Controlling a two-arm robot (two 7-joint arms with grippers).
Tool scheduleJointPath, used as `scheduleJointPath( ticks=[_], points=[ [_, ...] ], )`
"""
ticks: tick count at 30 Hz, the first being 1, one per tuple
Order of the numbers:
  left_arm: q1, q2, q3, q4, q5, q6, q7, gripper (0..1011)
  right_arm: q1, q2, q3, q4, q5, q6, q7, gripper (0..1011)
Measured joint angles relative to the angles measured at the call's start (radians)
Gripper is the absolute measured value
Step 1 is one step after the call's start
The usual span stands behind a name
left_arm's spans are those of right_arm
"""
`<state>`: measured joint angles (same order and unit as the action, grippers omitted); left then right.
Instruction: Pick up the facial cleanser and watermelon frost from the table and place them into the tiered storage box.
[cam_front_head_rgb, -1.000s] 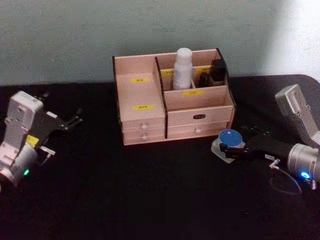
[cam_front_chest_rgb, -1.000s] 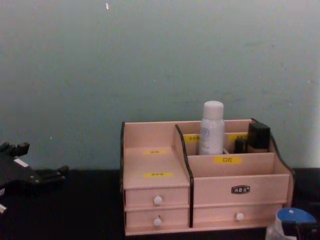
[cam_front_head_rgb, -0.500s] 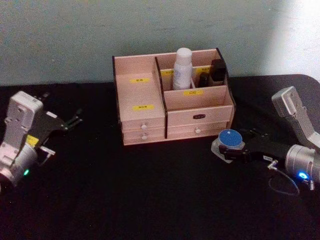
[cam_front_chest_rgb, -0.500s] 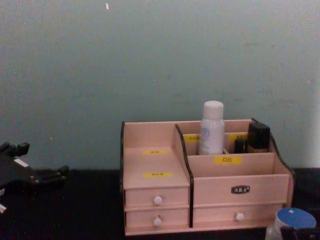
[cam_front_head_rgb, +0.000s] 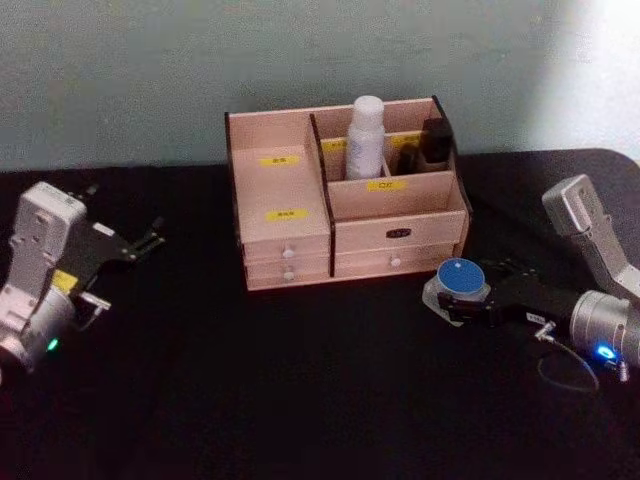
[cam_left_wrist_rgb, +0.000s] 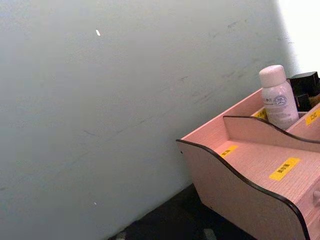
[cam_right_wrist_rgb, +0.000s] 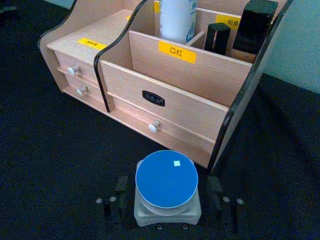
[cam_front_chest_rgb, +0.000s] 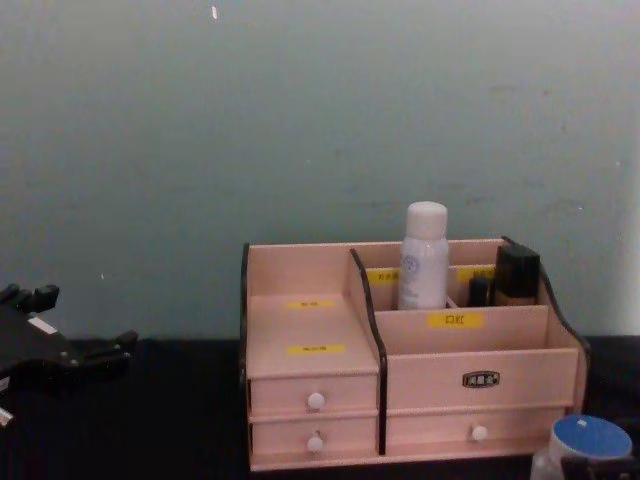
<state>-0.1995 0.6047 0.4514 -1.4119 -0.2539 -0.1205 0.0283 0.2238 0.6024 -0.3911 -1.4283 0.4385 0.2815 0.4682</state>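
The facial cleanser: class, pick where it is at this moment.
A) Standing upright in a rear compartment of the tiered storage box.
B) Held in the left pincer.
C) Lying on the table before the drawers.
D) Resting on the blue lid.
A: the facial cleanser stands upright in a rear compartment of the tiered storage box, while the right pincer straddles the watermelon frost on the table.

Four views, all sharing the tiered storage box.
Head: high, looking down across the worktop. Chest: low, level, facing box front. Left wrist: near box's end, toward wall. Right wrist: close, angled down at box front.
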Motion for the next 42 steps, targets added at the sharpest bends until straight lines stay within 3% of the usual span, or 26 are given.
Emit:
scheduleJointPath(
  ticks=[9, 22, 42],
  points=[
    [0.0, 0.0, 0.0, 0.0, 0.0, 0.0, 0.0, 1001, 0.0, 0.0, 0.0, 0.0, 0.0, 0.0, 0.0, 992],
    [0.0, 0.0, 0.0, 0.0, 0.0, 0.0, 0.0, 1001, 0.0, 0.0, 0.001, -0.001, 0.0, 0.0, 0.0, 719],
    [0.0, 0.0, 0.0, 0.0, 0.0, 0.0, 0.0, 1001, -0.001, 0.005, 0.0, -0.003, 0.001, -0.002, 0.008, 713]
  ],
)
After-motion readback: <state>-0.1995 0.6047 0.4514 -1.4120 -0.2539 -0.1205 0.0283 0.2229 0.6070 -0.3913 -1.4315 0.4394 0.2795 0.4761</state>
